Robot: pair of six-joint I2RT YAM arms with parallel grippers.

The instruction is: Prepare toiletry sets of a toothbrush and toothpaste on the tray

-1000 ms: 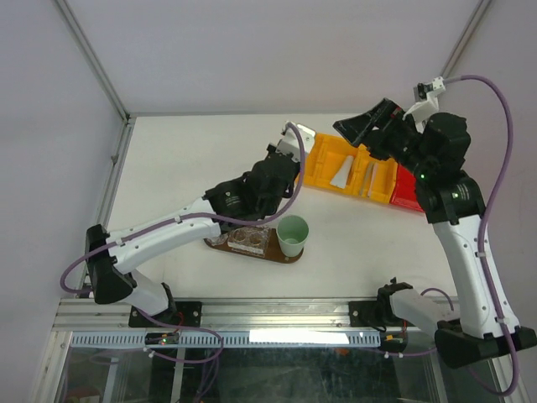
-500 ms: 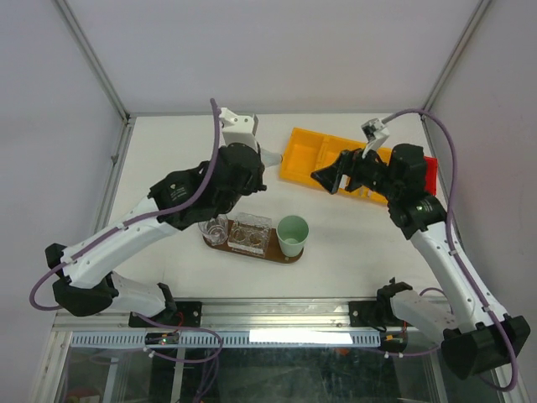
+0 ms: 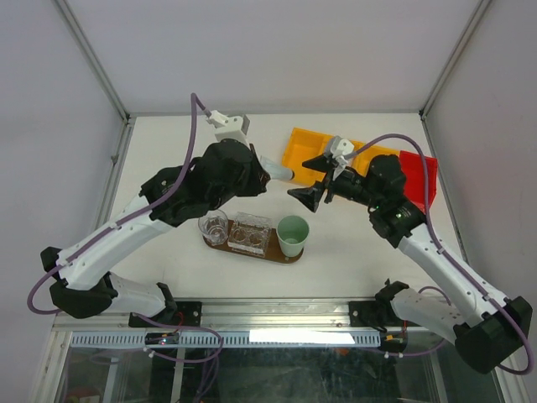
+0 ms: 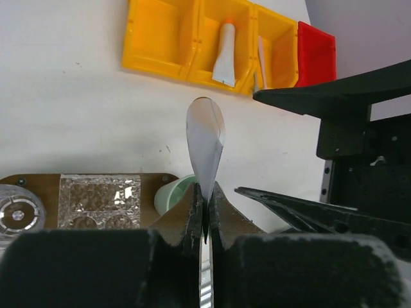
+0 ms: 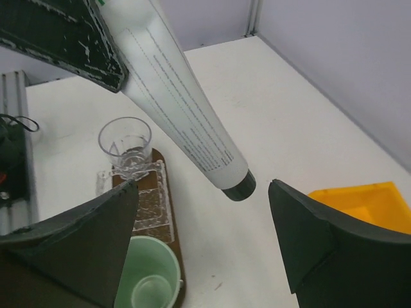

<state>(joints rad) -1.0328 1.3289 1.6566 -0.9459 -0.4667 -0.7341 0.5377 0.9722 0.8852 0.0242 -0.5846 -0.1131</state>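
White tube clamped aloft in left gripper, right gripper fingers apart near its cap; tray by tabletop's near edge apparently holds no set yet

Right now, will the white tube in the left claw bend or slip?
Probably soft: the tube is pinched at its thin flat end by the left claw, so it may sag. Its smooth round body could roll if laid down.

Top cam looks down from above and behind me. Wrist cams close in, both seeing white tapered squeeze tube, dark brown oval wooden tray.
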